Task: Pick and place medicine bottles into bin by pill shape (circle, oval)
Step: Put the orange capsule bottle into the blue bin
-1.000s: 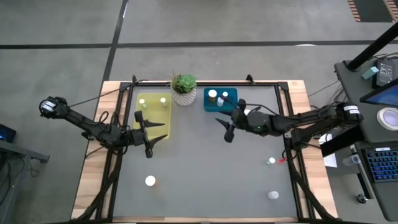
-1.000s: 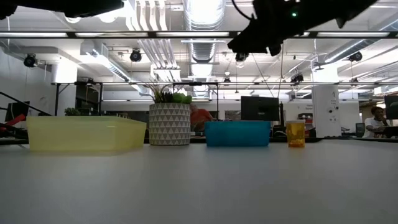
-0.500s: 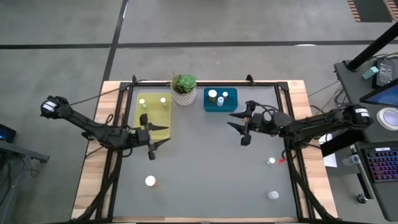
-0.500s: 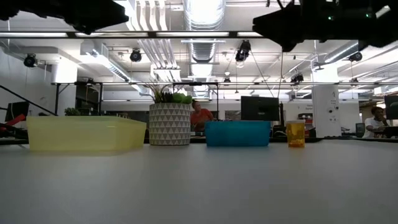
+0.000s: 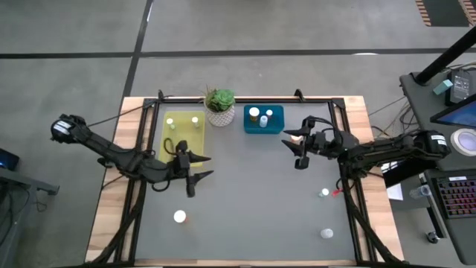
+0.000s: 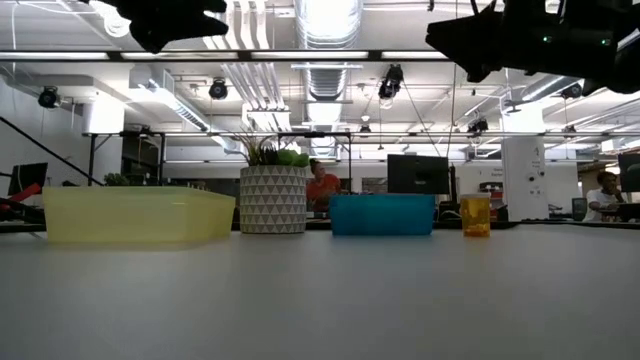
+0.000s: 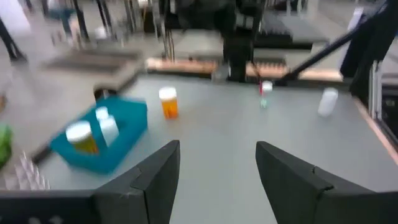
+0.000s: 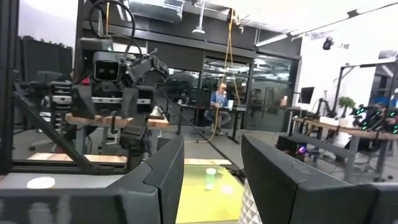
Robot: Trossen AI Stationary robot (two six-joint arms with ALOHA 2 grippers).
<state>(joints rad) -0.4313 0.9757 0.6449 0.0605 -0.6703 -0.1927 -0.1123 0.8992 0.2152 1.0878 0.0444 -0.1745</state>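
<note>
My left gripper (image 5: 199,167) hangs open and empty above the mat, near the yellow tray (image 5: 184,141). My right gripper (image 5: 294,149) hangs open and empty just right of the teal tray (image 5: 263,125). An amber bottle with a white cap (image 7: 168,102) stands upright on the mat beside the teal tray, below my right gripper. Three bottles (image 5: 254,113) stand in the teal tray, and small bottles (image 5: 195,119) stand in the yellow tray. Loose bottles rest on the mat at the near left (image 5: 179,217), the right (image 5: 324,193) and the near right (image 5: 327,233).
A green plant in a white patterned pot (image 5: 220,106) stands between the two trays at the far edge. The black frame rails (image 5: 343,179) run along the table's sides. The middle of the grey mat (image 5: 245,201) is bare.
My left gripper has gone toward the table's right and near edges, away from the yellow tray. My right gripper has gone toward the table's right edge, away from the mat's middle. Both have stayed open. No bottle has moved.
</note>
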